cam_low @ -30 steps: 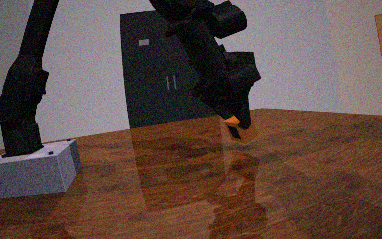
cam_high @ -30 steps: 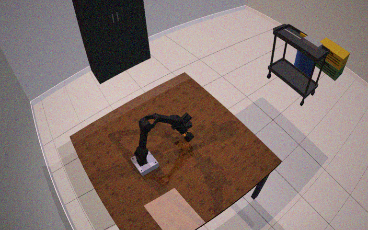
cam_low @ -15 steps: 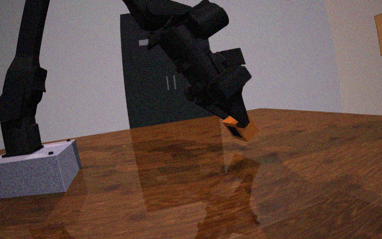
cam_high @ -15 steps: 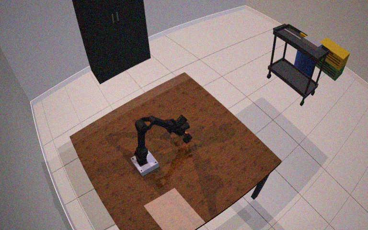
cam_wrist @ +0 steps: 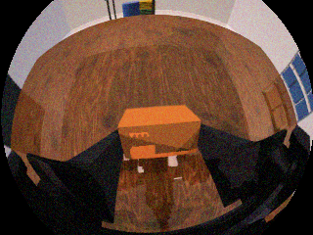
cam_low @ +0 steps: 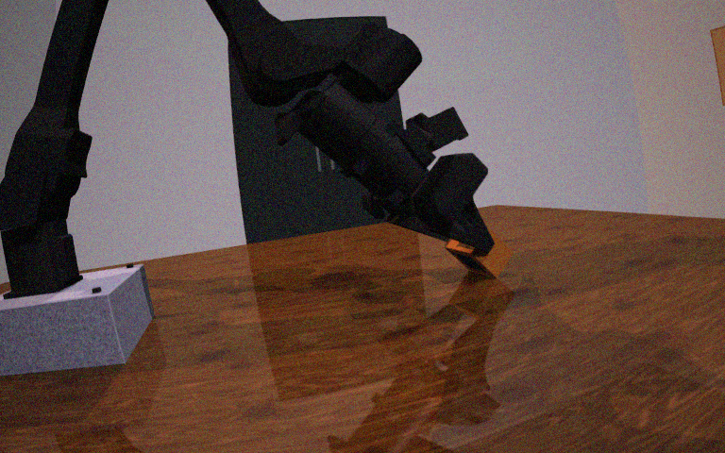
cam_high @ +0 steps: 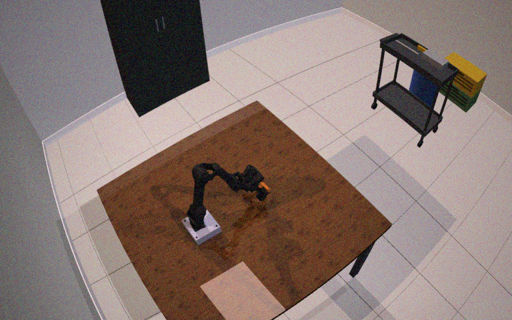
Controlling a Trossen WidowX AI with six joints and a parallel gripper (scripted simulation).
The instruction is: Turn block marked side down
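The orange block (cam_high: pixel 265 186) (cam_low: pixel 499 259) (cam_wrist: pixel 158 117) is held between the two black fingers of my gripper (cam_high: pixel 263 190) (cam_low: pixel 477 249) (cam_wrist: pixel 159 131), which is shut on it. The block is tilted, low over the brown wooden table (cam_high: pixel 302 233) (cam_low: pixel 213 330) (cam_wrist: pixel 147 73). In the exterior view a dark face, seemingly the marked side, slants down and toward the arm's base. Its lowest edge is close to the table top; I cannot tell whether it touches. The wrist view shows the block's plain orange faces but no dark mark.
The arm's pale base (cam_high: pixel 203 233) (cam_low: pixel 63 336) stands on the table to the left of the gripper. A pale rectangular patch (cam_high: pixel 241 292) lies at the table's near edge. A black cabinet (cam_high: pixel 162 56), a cart (cam_high: pixel 407 107) and stacked crates (cam_high: pixel 466 73) stand beyond the table.
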